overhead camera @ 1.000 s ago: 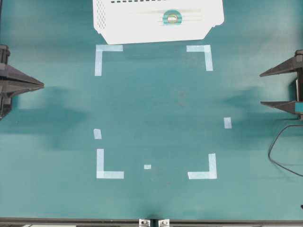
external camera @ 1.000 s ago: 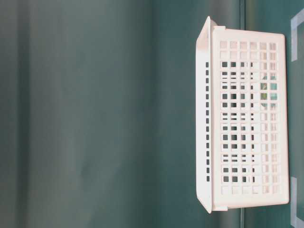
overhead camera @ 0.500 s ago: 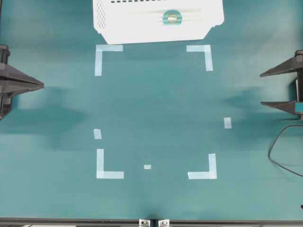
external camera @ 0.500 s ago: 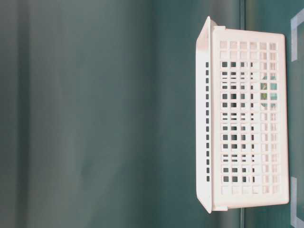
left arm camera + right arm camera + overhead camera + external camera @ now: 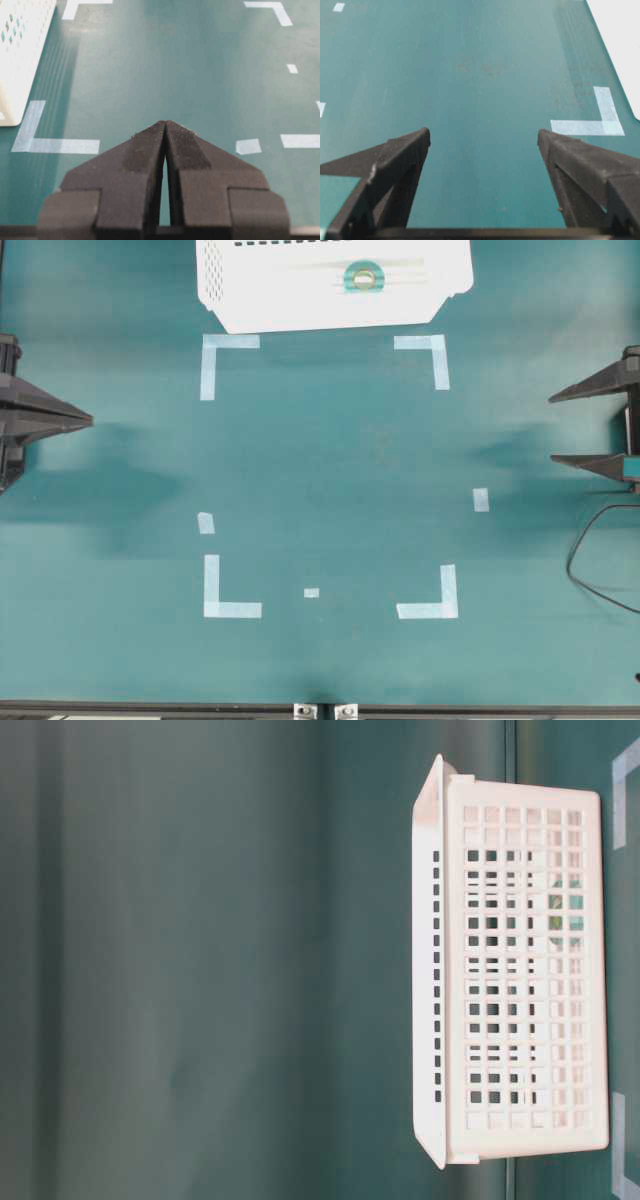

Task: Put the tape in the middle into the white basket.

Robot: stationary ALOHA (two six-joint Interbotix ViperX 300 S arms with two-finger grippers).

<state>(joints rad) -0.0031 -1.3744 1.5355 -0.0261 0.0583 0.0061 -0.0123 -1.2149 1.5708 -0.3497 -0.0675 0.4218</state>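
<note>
Tape: we saw the roll of teal tape (image 5: pixel 363 278) lying inside the white basket (image 5: pixel 260 290) at the counter's (image 5: pixel 330 460) far edge.
Left gripper (image 5: pixel 165 129): pressed together, empty.
Right gripper (image 5: pixel 484 137): spread wide, empty.

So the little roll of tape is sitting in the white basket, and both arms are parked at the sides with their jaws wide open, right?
Not quite. The tape is in the white basket, but only the right gripper has its jaws wide open. The left wrist view shows the left gripper with its jaws shut.
</note>
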